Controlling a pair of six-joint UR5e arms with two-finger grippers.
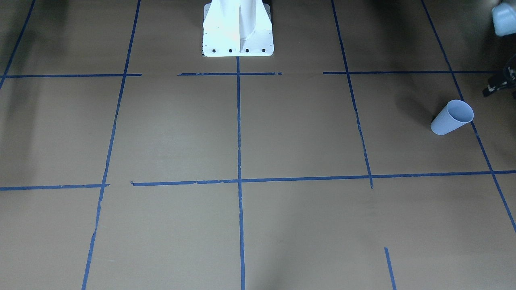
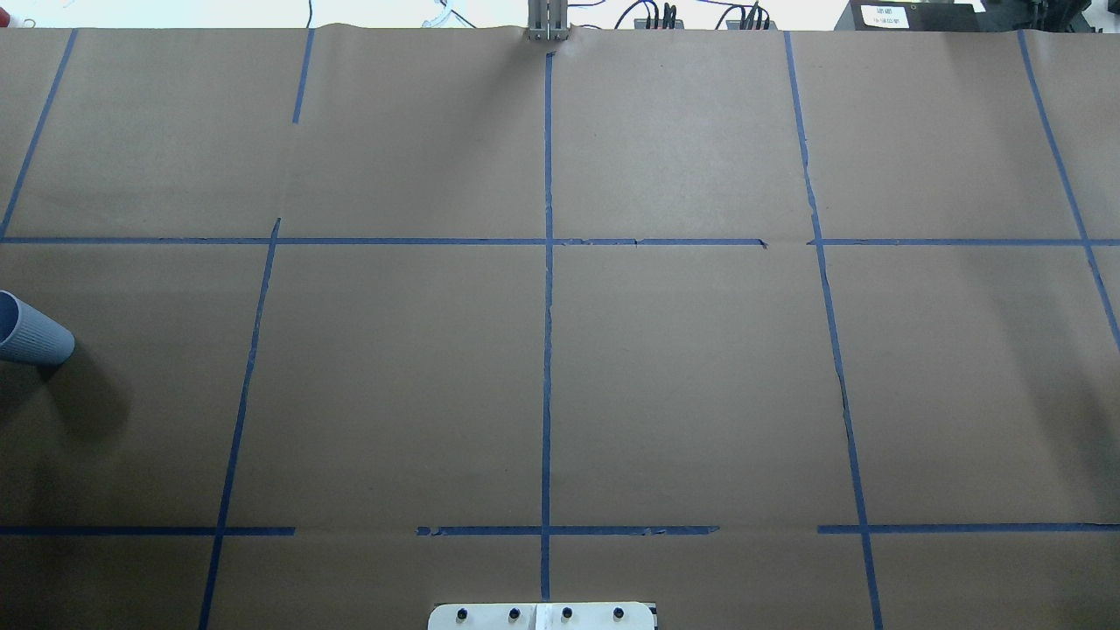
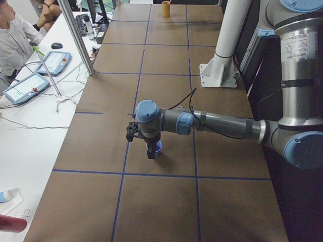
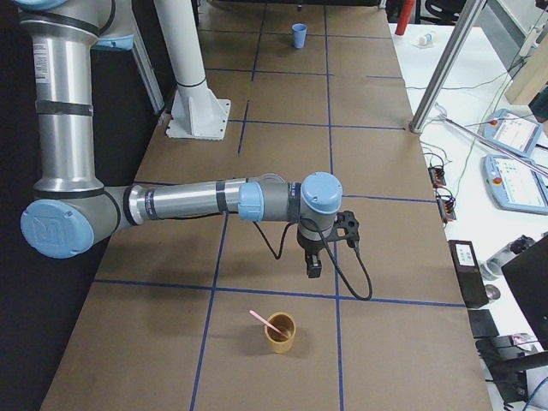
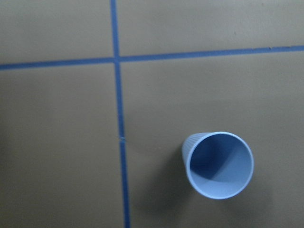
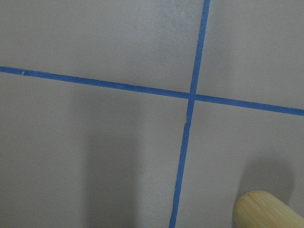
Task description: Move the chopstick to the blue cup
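Note:
The blue cup stands upright and empty on the brown table, near the end on my left; it also shows in the overhead view and from above in the left wrist view. My left gripper hangs well above the table right beside the cup; I cannot tell whether it is open or shut. One pale pink chopstick leans in a tan cup at the table's other end. My right gripper hangs a little beyond that cup; I cannot tell its state. The blue cup is far off in the exterior right view.
The tan cup's lower side shows at the lower right of the right wrist view. The white robot pedestal stands at the table's middle edge. A metal pole and tablets are on the operators' side table. Blue tape lines cross the table.

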